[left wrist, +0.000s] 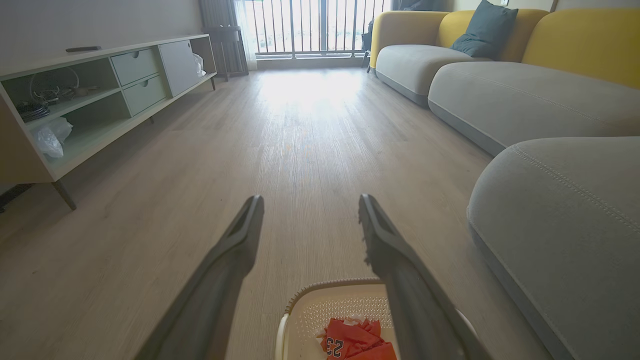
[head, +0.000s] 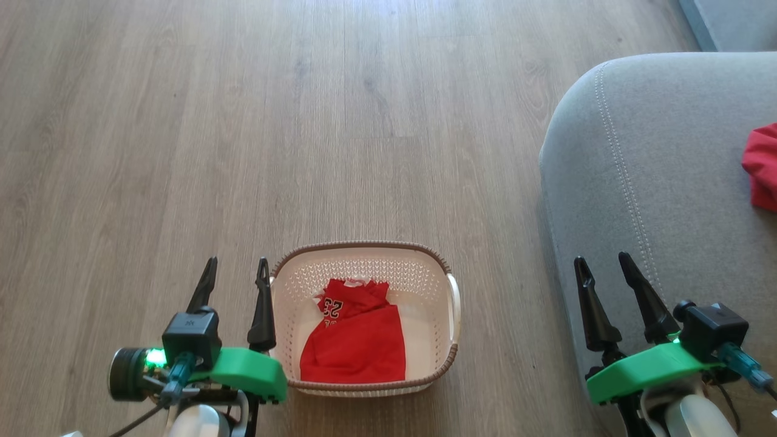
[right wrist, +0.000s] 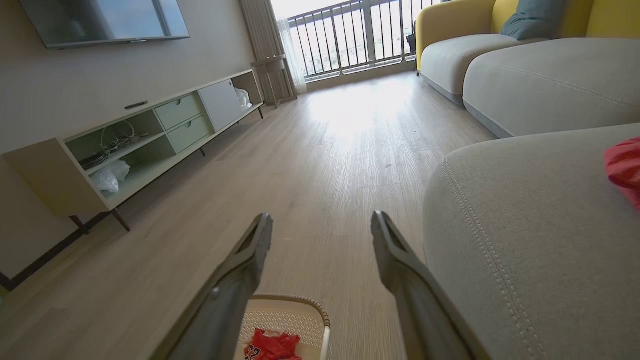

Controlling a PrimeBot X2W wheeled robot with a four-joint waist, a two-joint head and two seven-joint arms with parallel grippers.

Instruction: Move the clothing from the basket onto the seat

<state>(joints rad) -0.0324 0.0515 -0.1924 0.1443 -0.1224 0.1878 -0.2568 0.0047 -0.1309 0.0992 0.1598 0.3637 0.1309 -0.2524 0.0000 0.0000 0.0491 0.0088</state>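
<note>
The cream-white basket (head: 446,358) sits on the wooden floor, straight ahead and low in the head view. A red garment with black numerals (head: 355,337) lies inside it. A second red garment (head: 762,167) rests on the grey seat (head: 637,182) at the right edge. My left gripper (head: 237,270) stands open just left of the basket's rim, holding nothing. My right gripper (head: 604,264) stands open over the seat's front edge, also empty. The left wrist view has the basket (left wrist: 305,312) and red garment (left wrist: 352,340) between the fingers. The right wrist view has the basket (right wrist: 300,315) and the seat's garment (right wrist: 622,167).
A long low TV cabinet (left wrist: 100,95) runs along the wall to the left. More grey sofa cushions (left wrist: 525,97) with yellow backs extend ahead on the right, toward a balcony railing (left wrist: 310,25). Wooden floor (head: 303,121) stretches beyond the basket.
</note>
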